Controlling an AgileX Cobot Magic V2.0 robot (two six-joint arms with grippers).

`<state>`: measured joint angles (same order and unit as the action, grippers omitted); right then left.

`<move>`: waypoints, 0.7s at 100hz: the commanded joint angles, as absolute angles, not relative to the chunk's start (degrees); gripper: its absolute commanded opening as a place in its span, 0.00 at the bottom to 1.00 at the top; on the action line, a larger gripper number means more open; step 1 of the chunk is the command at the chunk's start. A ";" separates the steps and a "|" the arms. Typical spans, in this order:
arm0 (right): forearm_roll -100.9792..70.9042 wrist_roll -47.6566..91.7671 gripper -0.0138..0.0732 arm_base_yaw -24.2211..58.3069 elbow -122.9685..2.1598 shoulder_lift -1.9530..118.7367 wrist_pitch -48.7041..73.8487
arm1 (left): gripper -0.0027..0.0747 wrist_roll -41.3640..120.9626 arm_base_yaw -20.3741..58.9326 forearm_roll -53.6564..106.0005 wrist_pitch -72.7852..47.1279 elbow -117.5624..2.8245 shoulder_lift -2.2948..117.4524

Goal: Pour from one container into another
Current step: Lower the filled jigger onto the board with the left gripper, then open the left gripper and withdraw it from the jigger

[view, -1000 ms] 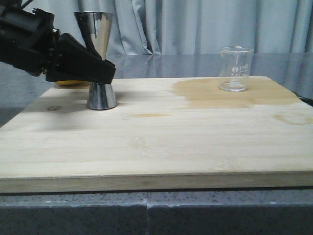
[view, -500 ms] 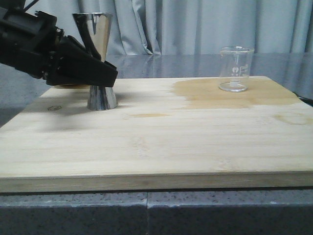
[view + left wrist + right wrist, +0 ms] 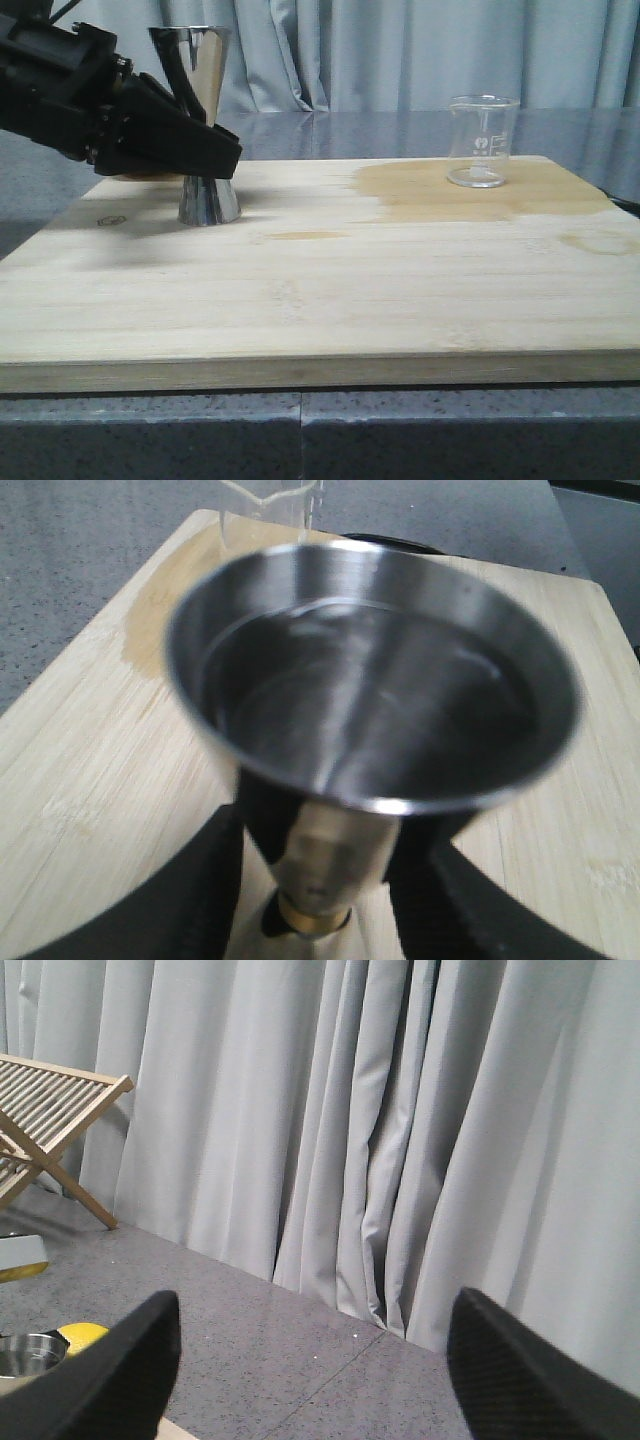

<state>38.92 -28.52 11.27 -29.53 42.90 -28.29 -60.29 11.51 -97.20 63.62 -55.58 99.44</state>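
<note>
Since a second ago, left gripper [image 3: 205, 155] has opened slightly, fingers around jigger [image 3: 203, 120] waist. Jigger holds liquid; beaker [image 3: 481, 140] far right appears empty. Right gripper [image 3: 310, 1360] fingers apart.

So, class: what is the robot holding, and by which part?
The left gripper has let go of the steel jigger, its fingers open around the narrow waist. The right gripper holds nothing.

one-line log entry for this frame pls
left claw: at jigger waist, on board | right claw: open, off table | beaker: upright, untouched
</note>
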 commanded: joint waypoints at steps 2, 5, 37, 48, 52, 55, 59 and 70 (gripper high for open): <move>38.13 -28.64 0.74 11.23 -30.87 42.46 -31.64 | 0.51 -60.95 11.94 -94.32 66.12 -56.87 97.33; 38.13 -28.64 0.74 11.23 -30.87 42.46 -31.64 | 0.52 -60.95 11.94 -94.32 66.12 -56.87 97.33; 38.13 -28.64 0.74 11.23 -30.87 42.46 -31.64 | 0.52 -60.95 11.94 -94.32 65.38 -56.87 96.77; 38.13 -28.64 0.74 11.23 -30.87 42.46 -31.64 | 0.52 -60.95 11.30 -94.41 65.01 -56.87 96.11; 38.13 -28.64 0.74 11.23 -30.87 42.46 -31.64 | 0.52 -60.95 10.99 -94.56 65.01 -56.87 95.88; 38.13 -28.64 0.74 11.23 -30.87 42.46 -31.64 | 0.52 -60.95 10.45 -94.68 65.13 -56.87 95.76; 38.13 -28.64 0.74 11.23 -30.87 42.46 -31.64 | 0.52 -61.23 10.04 -95.36 65.44 -56.87 95.63; 38.13 -28.64 0.74 11.23 -30.87 42.46 -31.64 | 0.52 -62.89 8.58 -96.44 66.88 -56.87 95.52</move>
